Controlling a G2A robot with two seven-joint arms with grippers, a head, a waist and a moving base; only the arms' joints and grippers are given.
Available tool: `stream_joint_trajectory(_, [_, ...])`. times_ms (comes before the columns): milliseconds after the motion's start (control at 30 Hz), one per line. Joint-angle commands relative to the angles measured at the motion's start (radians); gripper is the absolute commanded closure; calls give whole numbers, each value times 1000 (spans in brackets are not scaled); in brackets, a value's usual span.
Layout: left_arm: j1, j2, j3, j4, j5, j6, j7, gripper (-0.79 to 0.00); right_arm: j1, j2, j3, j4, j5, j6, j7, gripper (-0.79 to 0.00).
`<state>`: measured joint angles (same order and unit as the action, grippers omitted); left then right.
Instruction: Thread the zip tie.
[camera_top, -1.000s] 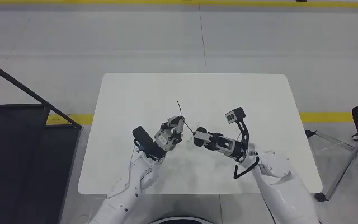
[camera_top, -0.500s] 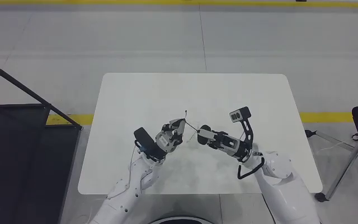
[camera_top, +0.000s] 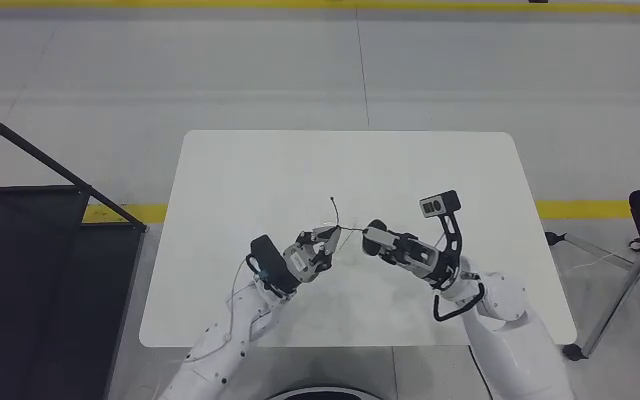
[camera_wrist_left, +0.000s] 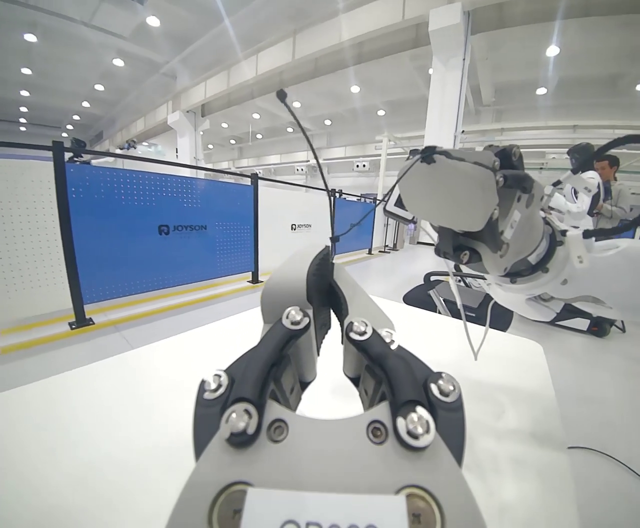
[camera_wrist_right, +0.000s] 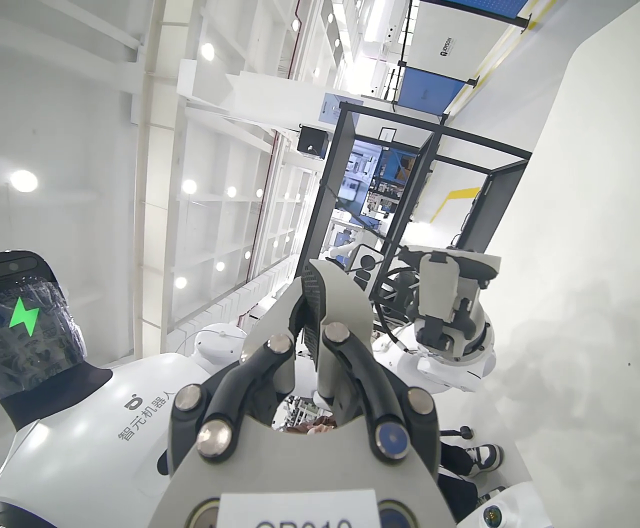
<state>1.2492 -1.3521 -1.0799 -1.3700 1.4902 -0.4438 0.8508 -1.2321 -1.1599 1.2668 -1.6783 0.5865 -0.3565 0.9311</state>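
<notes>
The left jaws are closed on the black zip tie (camera_wrist_left: 330, 215), holding it steady in the air above the white worktop (camera_top: 250, 180). The right jaws, at 3 o'clock from them, pinch its other strand, probably to draw it through. One end rises toward 12 o'clock.

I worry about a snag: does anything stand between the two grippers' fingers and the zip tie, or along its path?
Nothing visible does. The left gripper and right gripper are both shut on the zip tie, which spans open air between them above the table.
</notes>
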Motion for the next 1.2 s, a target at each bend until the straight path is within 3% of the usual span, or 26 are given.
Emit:
stream_joint_trajectory(0, [6,3,-2,-4,18,-5,0,0,0,0,3,3,14,-1,9,0])
stream_joint_trajectory(1167, [75,47,-20,-86,146,-26,-48,0,-30,2,75,18,192,-63,81,0])
